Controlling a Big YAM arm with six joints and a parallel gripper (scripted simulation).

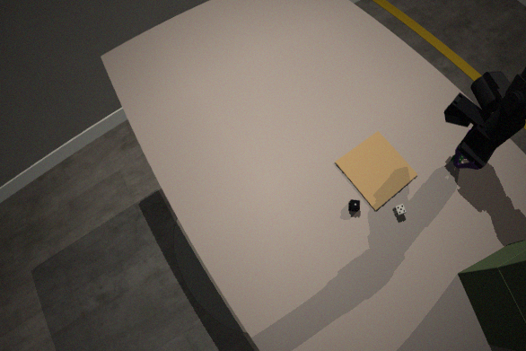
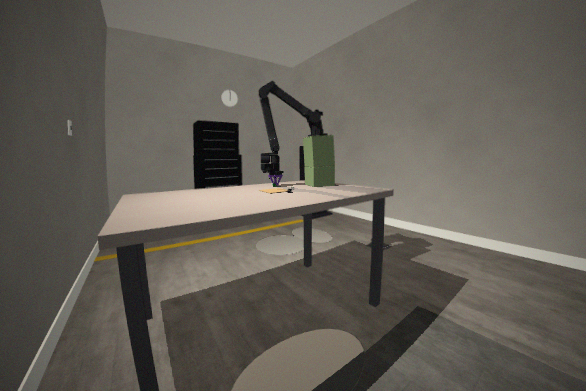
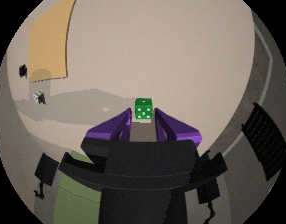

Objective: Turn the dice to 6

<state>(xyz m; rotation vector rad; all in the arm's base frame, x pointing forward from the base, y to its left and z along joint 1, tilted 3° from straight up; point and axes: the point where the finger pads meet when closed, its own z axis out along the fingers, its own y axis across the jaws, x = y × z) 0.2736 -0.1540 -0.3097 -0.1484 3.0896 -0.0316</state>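
The green die [image 3: 143,109] is off the mat, between the two purple fingertips in the wrist view. A gap shows on each side. Its larger visible face has five pips, its narrower one a single pip. My gripper [image 3: 143,111] [image 2: 276,184] is partly open and low over the table. The tan mat [image 1: 368,162] [image 3: 49,50] lies flat. The white die [image 1: 400,209] [image 3: 39,97] is on the table beside the mat's near corner, five pips on its upper face. The black die [image 1: 355,206] [image 3: 23,70] is beyond that corner, one pip on top.
The green pedestal [image 1: 498,279] [image 2: 320,161] carrying the arm stands at the table's side. The table edge [image 1: 417,52] passes close behind the gripper. The arm's shadow falls across the white die and part of the mat.
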